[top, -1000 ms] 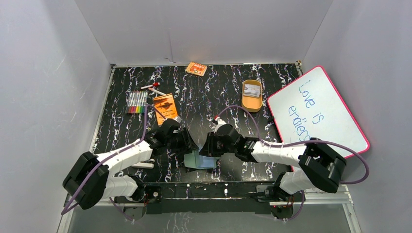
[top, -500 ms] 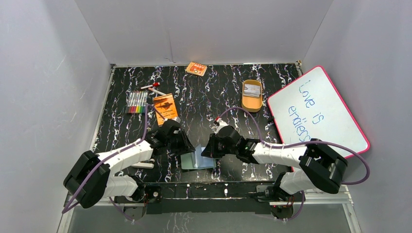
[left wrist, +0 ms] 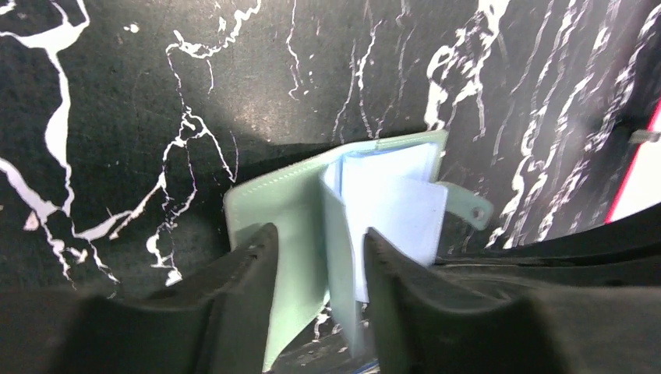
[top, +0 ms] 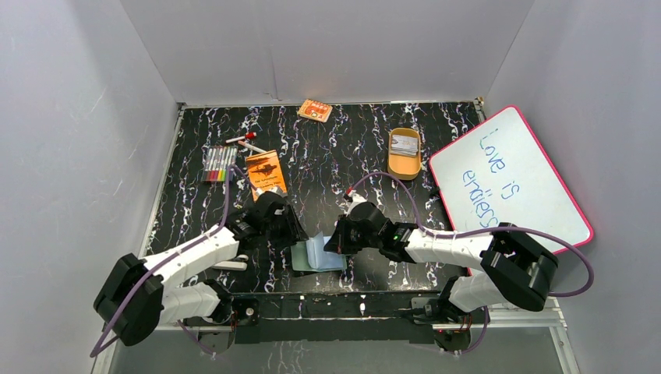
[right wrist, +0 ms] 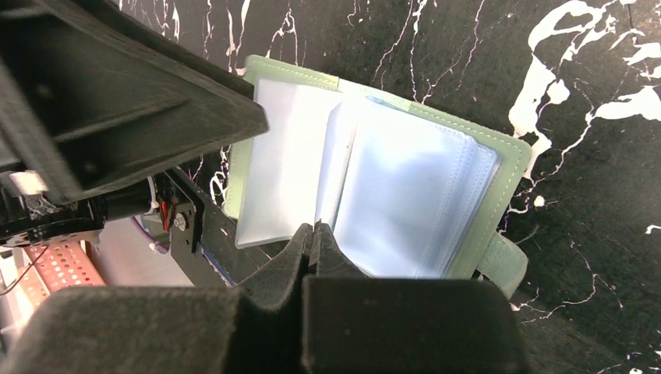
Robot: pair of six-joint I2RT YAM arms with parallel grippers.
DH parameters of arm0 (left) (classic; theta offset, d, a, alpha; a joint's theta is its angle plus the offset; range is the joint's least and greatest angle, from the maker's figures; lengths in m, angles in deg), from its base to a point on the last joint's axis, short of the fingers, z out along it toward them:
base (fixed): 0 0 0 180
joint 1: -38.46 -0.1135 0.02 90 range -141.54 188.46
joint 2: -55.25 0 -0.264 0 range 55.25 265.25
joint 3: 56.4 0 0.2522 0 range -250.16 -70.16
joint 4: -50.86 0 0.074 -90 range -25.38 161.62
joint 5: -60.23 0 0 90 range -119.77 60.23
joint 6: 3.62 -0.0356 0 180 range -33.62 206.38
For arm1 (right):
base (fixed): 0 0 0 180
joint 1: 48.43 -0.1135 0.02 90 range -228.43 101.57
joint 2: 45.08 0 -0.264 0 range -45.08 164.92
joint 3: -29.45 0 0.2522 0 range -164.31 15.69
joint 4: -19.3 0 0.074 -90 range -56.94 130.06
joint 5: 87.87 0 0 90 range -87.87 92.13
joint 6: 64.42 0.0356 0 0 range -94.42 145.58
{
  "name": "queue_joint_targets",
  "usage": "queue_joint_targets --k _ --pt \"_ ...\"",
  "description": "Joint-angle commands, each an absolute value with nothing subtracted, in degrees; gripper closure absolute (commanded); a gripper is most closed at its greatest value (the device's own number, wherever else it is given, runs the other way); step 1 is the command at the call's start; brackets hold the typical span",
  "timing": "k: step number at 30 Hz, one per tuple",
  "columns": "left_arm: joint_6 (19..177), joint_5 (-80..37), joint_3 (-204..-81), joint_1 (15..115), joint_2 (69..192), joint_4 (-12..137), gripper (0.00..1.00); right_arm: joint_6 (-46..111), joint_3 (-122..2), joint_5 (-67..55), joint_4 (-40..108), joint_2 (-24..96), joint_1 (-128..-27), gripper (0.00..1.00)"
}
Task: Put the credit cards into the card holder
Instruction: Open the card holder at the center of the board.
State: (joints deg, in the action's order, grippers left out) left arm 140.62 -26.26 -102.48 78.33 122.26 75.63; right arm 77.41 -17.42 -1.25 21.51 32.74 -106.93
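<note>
– Pulling back toward its base since a second ago: the left arm. More of the card holder (top: 305, 259) is showing now, lying open on the table just ahead of both claws. Left claw?

– Left wrist view: left gripper (left wrist: 318, 238) is standing open, fingers apart. One sleeve leaf (left wrist: 339, 257) is rising upright in the gap, and the green cover is lying flat under the fingertips and beyond them. The top view is hiding that gap.

– Right side?

– Right wrist view: right gripper (right wrist: 314, 228) is pinching shut on the near edge of a leaf. The pale blue sleeves are fanning out just past its tips. The left claw's dark body is filling the upper left of that view.

– Cards?

– Only the top view is catching them. The credit cards (top: 404, 142) are lying in the tan tray (top: 404, 167), well beyond the right gripper and well apart from the holder.
</note>
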Motion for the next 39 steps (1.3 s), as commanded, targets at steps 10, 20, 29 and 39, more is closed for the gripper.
queue_joint_targets --k 10,20,29,39 --pt "137.6 -27.1 -107.3 78.4 109.3 78.4 0.37 76.4 -20.9 -2.5 20.5 34.4 -106.7 1.00" --pt "141.5 -14.9 -103.9 78.4 117.4 62.7 0.63 76.0 -22.1 -3.0 20.5 35.3 -106.6 1.00" --pt "143.1 -15.7 -96.2 78.4 120.1 62.9 0.93 76.2 -21.8 -3.6 20.0 35.6 -106.7 1.00" --pt "143.1 -19.7 -93.6 78.4 121.6 66.0 0.99 76.0 -22.3 -8.0 15.6 38.3 -106.8 0.99"
